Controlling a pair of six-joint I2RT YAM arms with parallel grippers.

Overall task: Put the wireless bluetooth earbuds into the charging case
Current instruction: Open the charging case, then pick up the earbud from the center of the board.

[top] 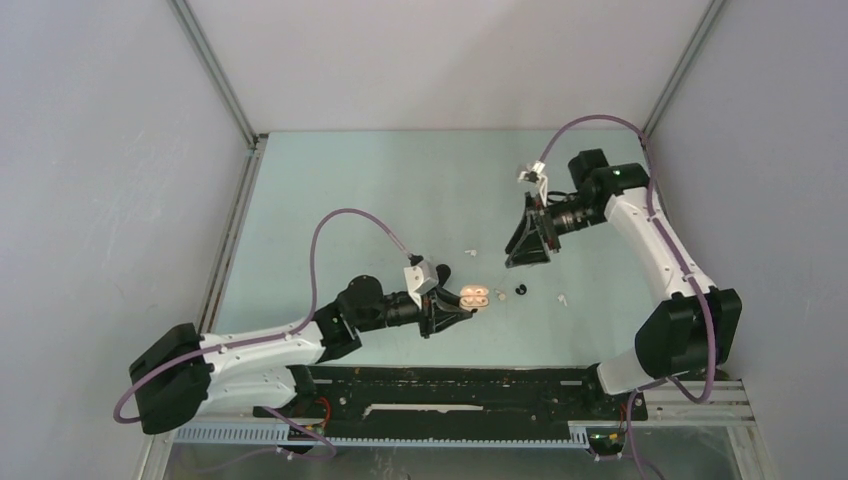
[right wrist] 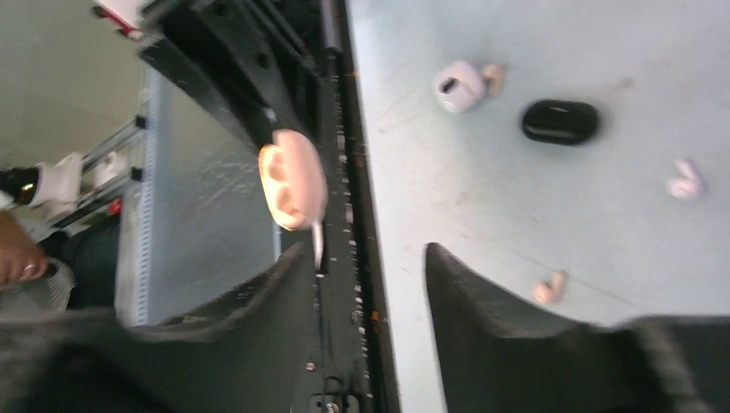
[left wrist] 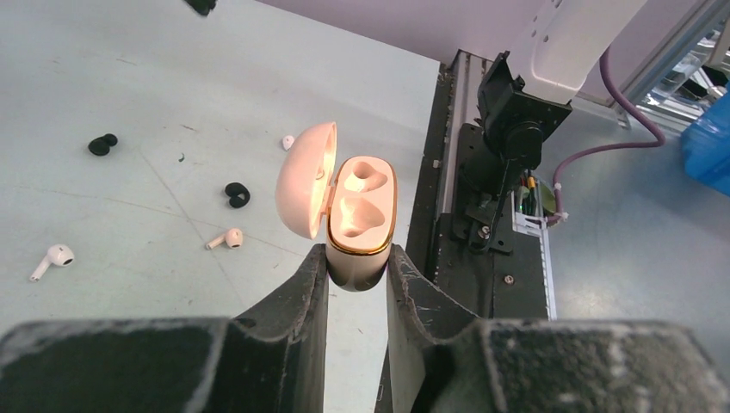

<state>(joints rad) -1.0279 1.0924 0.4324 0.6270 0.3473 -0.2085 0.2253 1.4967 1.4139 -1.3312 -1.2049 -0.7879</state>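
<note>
Left wrist: left hand (left wrist: 357, 258) clamps open charging case (left wrist: 365, 208).

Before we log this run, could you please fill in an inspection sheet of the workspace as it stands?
Surface: pale green table, faintly scuffed.
Job's things: pink charging case, lid open, held off the table; white earbuds and two black earbuds loose on the table.
Clutter: a black case and a white case on the table.
Tools: left tool shut on the case; right tool open, over the table.
Cables: purple cables looped over both arms.
Surroundings: grey walls; black rail at the near edge.
</note>
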